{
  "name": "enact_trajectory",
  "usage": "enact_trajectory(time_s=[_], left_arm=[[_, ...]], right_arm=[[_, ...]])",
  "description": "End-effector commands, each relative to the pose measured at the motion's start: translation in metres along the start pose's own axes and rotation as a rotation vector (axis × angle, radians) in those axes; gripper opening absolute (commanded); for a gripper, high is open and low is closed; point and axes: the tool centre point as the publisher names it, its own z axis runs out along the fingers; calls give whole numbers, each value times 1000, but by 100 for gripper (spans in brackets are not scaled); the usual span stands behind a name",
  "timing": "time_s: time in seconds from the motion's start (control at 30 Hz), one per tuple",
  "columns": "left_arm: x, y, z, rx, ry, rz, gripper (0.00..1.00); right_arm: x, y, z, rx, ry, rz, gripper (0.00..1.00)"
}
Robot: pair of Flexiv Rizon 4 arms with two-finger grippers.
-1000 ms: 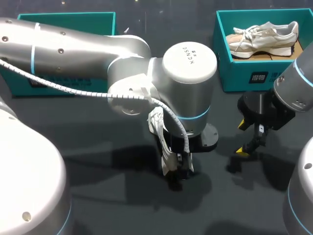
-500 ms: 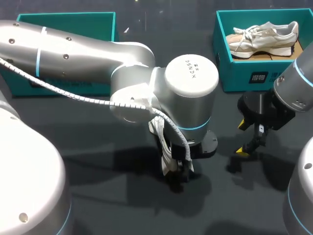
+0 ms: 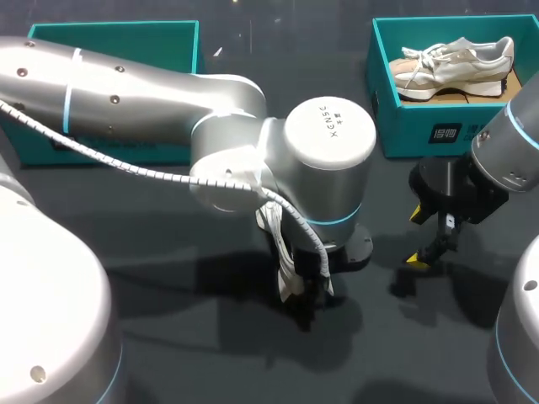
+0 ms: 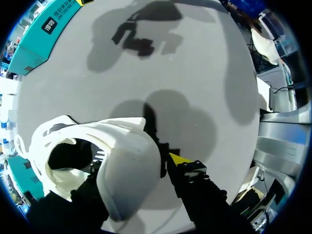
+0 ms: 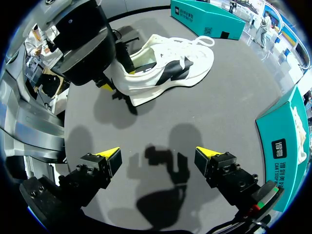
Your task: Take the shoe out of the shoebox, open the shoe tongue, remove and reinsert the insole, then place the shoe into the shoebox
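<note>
A white shoe [image 5: 165, 68] with dark side panels lies on the dark table, toe pointing away from my left arm. My left gripper [image 4: 136, 165] is at its heel, one finger inside the opening and the other with its yellow tip [image 4: 180, 158] outside, both pressing the heel wall [image 4: 131, 170]. From the head view the left wrist covers most of the shoe [image 3: 290, 282]. My right gripper [image 5: 158, 155] hangs open over bare table to the right of the shoe [image 3: 418, 237], holding nothing.
A teal shoebox [image 3: 396, 118] at the back right holds a second pale shoe [image 3: 455, 63]. Another teal box [image 3: 118, 34] stands at the back left, partly behind my left arm.
My left wrist has turned a little and its fingers have drawn in onto the shoe's heel. The shoe and the right arm stay where they were.
</note>
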Motion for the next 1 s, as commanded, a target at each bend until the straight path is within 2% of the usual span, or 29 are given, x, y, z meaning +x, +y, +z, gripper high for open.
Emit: enact_trajectory(time_s=[0.03,0.17,0.27,0.57,0.77,1.0], left_arm=[[-3,1,2,3,10,-2,44],[-2,1,3,1,19,-2,32],[-1,0,3,2,28,4,0],[-3,5,-8,18,55,34,0],[-12,12,-30,25,106,92,0],[-33,22,-71,49,205,194,0]], right_arm=[[2,-1,0,1,-4,0,100],[2,-1,0,1,-4,0,100],[2,-1,0,1,-4,0,100],[2,-1,0,1,-4,0,100],[2,-1,0,1,-4,0,100],[2,-1,0,1,-4,0,100]])
